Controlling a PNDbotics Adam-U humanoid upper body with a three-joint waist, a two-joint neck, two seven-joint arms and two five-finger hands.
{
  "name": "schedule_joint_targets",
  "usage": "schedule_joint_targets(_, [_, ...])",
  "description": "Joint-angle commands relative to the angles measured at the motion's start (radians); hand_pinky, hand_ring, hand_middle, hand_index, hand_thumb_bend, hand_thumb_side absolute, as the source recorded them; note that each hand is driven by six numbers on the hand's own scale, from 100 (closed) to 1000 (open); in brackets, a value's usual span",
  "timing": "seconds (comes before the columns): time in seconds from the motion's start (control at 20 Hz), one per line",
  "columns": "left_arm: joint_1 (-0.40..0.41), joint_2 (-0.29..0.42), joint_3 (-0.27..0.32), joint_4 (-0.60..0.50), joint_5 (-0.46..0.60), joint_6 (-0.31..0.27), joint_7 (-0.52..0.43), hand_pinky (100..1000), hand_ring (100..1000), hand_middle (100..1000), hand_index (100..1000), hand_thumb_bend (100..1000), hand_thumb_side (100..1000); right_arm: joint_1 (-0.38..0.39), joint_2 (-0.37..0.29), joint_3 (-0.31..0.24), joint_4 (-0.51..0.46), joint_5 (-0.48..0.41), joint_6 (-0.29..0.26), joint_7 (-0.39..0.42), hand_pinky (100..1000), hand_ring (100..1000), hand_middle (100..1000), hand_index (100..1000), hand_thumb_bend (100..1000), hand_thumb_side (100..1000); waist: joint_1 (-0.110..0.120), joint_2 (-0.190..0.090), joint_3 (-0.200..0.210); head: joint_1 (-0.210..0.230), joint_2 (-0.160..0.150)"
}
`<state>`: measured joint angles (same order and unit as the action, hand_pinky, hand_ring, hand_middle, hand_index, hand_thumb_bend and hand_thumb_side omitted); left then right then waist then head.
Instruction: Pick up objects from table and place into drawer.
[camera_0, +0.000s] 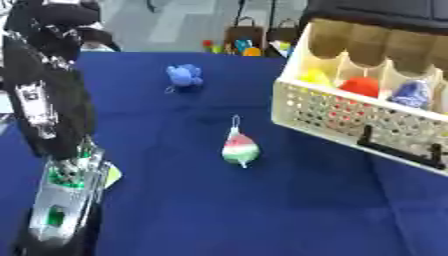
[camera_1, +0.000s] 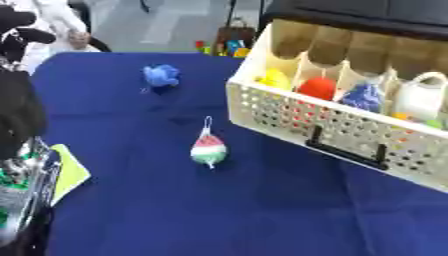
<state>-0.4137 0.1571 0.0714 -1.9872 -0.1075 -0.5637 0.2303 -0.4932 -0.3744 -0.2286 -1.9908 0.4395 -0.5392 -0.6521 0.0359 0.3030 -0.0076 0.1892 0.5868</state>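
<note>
My left arm (camera_0: 48, 115) shows at nine o'clock; I can't tell its hand's state. The striped toy (camera_0: 240, 149) lies mid-surface, drawer (camera_1: 289, 115) at two o'clock. I'd approach from above.

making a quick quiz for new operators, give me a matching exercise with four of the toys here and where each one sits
Things:
1. blue toy
2. watermelon-coloured toy
3. red toy
4. yellow toy

Places:
A. in the drawer, in the leftmost compartment that shows
B. on the blue cloth, far side, alone
C. in the drawer, in the compartment beside the yellow one
D. on the blue cloth, near the middle, in front of the drawer

Pairs: 1-B, 2-D, 3-C, 4-A
</note>
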Motion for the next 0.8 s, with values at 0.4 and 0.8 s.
schedule_joint_targets(0.4, [-0.006,0.091,0.014,-0.013,-0.018,0.004,0.013,551,663,657,893,159,759,-0.010,-0.028,-0.005,-0.009,-0.007,-0.015,-0.007,552,562,629,727,100,634,0.003,-0.026,0.000,-0.005,-0.002])
schedule_joint_targets(0.8, [0.044,0.295,0.036,-0.013,-0.137,0.071,0.005,574,688,684,929,120,680,0.003,-0.044,-0.001,-0.009,-0.006,-0.014,-0.005,552,562,625,727,100,632,0.019,-0.035,-0.003,0.010,0.012])
